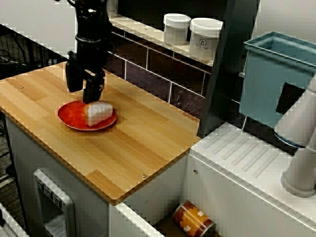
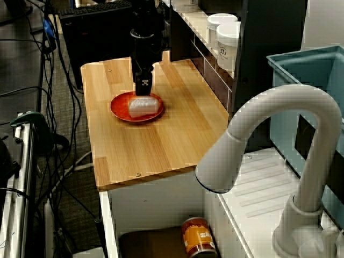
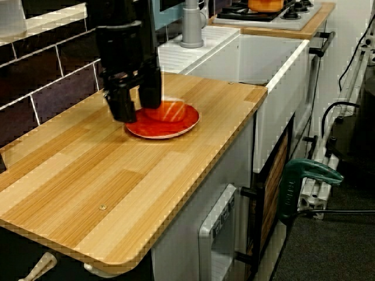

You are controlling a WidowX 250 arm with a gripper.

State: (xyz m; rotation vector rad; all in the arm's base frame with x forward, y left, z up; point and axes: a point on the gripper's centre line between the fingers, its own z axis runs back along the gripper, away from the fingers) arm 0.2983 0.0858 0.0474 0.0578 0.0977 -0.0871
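Just beside the sushi piece, the pincer gapes wide; jar label unreadable.

Pincer hung left of centre, jaws apart, over red plate | white-and-orange food piece lay on plate, just beside one finger | plate sat on wooden counter | two white jars stood on shelf, upper centre | can lay at bottom edge

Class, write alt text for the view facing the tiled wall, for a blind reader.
A black gripper, jaws apart, hangs beside a white-and-orange food piece on a red plate on a wooden counter. Two white jars stand on the shelf behind.
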